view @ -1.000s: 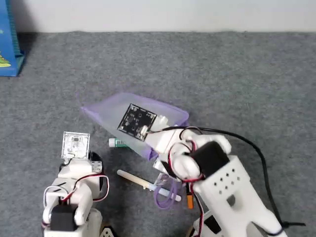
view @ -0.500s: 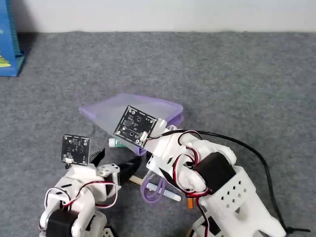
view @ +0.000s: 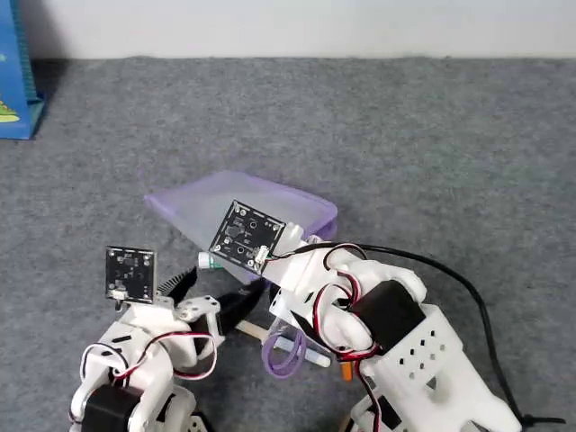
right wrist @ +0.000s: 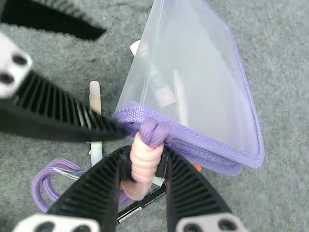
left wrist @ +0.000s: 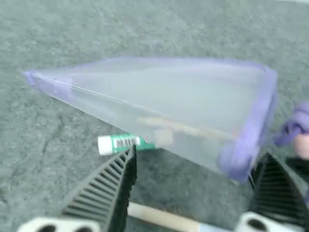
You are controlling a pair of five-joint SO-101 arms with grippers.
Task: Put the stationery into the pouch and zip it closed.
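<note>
The clear purple pouch [view: 270, 203] hangs above the grey carpet, with items faintly visible beneath it. My right gripper [right wrist: 145, 155] is shut on the pink zipper pull [right wrist: 143, 162] at the pouch's near corner. My left gripper [left wrist: 198, 157] is open, its black fingers [view: 236, 303] straddling the pouch's near edge [left wrist: 241, 150]. A green-and-white tube [left wrist: 123, 143] pokes out from under the pouch beside one left finger. A wooden stick [view: 250, 328] lies just in front of the pouch, under the left gripper.
A coil of purple cord [view: 283, 356], a white pen [view: 304, 352] and a small orange piece [view: 347, 369] lie beside the right arm [view: 396, 333]. A blue box [view: 16, 81] stands at the far left edge. Open carpet lies behind and to the right.
The left arm has tipped forward from upright and brought its open gripper to the pouch's near edge. The right arm has shifted slightly left, still holding the pull.
</note>
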